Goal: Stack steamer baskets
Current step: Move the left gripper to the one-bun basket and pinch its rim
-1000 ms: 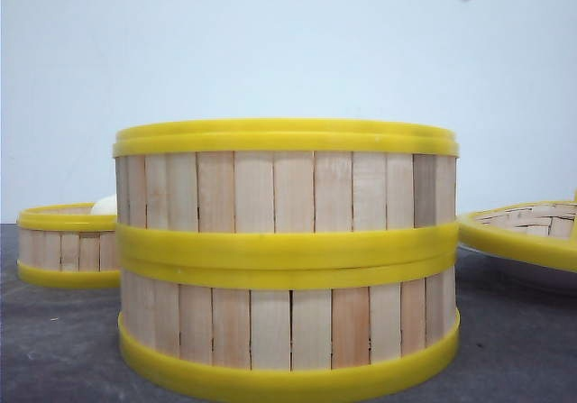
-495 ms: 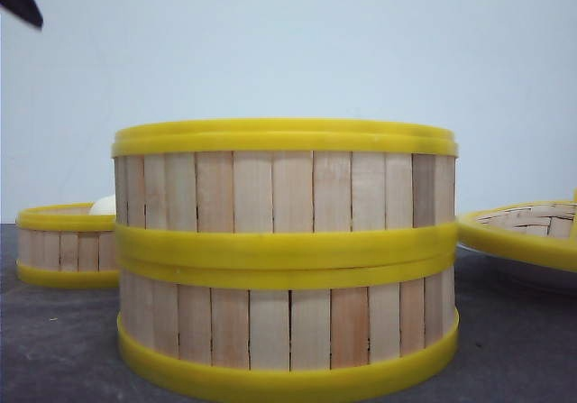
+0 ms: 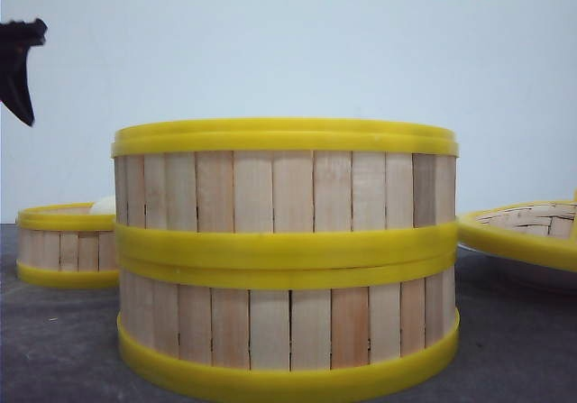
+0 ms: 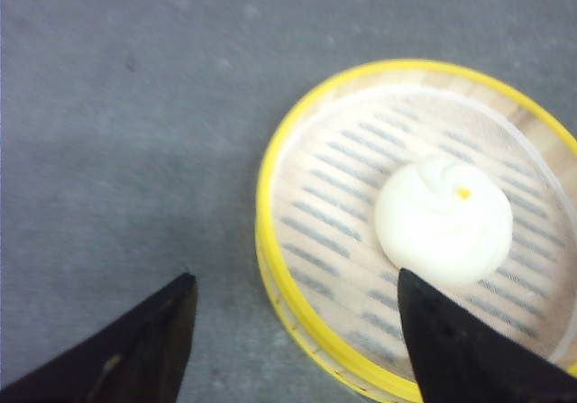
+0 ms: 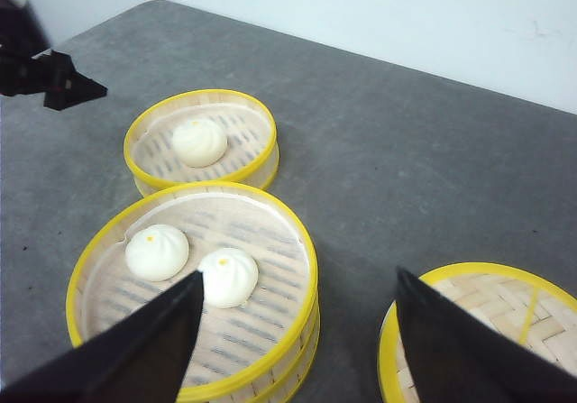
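**Non-task items in view**

We see a dark grey table [image 5: 397,178] under everything and a pale plain wall [image 3: 288,42] behind it. We count three white buns: one [image 4: 444,220] alone with a yellow dot on top, two [image 5: 157,251] [image 5: 228,276] side by side. Woven yellow-rimmed lid [image 5: 478,340] sits well apart at the right.

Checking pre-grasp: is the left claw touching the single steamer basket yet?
Apart. In the front view the left claw hangs well above the single steamer basket; the left wrist view shows both fingers open, gripping nothing.
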Controlling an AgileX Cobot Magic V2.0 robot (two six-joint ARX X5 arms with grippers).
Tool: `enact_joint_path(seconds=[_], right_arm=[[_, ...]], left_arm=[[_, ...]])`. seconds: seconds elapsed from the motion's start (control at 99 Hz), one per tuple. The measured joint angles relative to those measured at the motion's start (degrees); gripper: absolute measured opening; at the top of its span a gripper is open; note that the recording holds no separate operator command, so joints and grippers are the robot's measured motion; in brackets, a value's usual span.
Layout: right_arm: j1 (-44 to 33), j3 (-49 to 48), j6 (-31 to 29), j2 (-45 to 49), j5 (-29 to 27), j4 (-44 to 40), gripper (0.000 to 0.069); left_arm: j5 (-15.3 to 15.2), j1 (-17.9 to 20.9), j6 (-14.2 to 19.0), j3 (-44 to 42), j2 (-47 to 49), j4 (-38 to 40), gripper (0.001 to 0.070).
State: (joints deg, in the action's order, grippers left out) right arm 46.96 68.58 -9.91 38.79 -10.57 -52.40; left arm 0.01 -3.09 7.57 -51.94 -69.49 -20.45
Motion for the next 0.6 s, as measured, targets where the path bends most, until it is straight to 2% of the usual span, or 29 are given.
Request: enact_joint_path(seconds=[0.212,0.313,0.596], right_arm=[[0.02,0.0,0.0,-0.02,0.0,0.0,0.0415],[0.02,0.0,0.0,-0.02,0.0,0.0,0.0415],[0.02,0.0,0.0,-0.02,0.0,0.0,0.0415]], left_arm=[[0.37,0.09,0.83,-1.29,-5.33,0.59,0.0423],[0.37,0.09,1.27,-1.86,-8.48,0.55,0.0395],[0.37,0.09,2.93,-6.93,-15.74,-0.17,0.038]])
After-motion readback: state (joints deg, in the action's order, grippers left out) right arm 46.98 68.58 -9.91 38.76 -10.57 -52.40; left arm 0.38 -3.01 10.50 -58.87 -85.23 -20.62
